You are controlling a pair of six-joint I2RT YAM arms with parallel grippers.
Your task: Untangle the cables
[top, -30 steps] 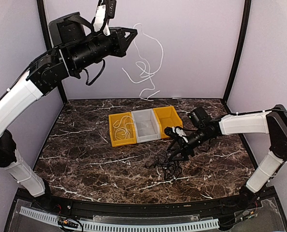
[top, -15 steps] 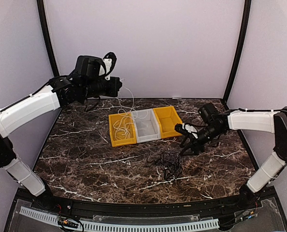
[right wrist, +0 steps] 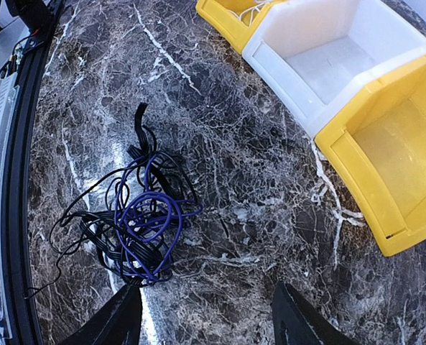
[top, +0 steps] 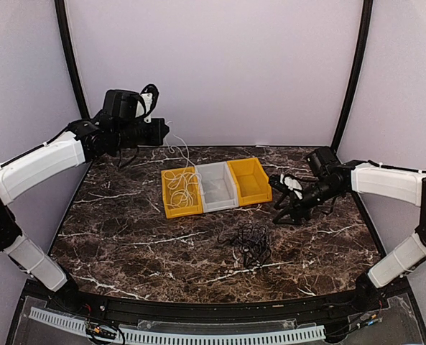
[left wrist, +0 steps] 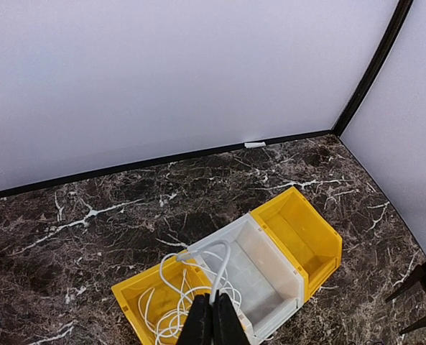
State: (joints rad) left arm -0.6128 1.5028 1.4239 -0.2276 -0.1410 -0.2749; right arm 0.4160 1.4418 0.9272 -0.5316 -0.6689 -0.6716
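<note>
My left gripper (top: 165, 134) is shut on the white cable (top: 178, 162), which hangs down into the left yellow bin (top: 184, 212). In the left wrist view the closed fingertips (left wrist: 213, 318) pinch the cable's loop (left wrist: 225, 262) above the coils lying in that bin (left wrist: 130, 303). A tangle of black and purple cables (top: 250, 241) lies on the marble in front of the bins. My right gripper (top: 288, 208) hovers low to the right of it, open and empty. In the right wrist view the tangle (right wrist: 137, 223) sits beyond the left finger (right wrist: 116, 323).
Three bins stand in a row: left yellow, a white bin (top: 220, 203) and a right yellow bin (top: 247, 176), the last two empty. Purple walls close the back and sides. The table's black front rail (right wrist: 15, 180) runs near the tangle.
My left arm came down from high above with the white cable, whose length now lies in the left yellow bin. My right gripper drew back to the right, away from the dark tangle.
</note>
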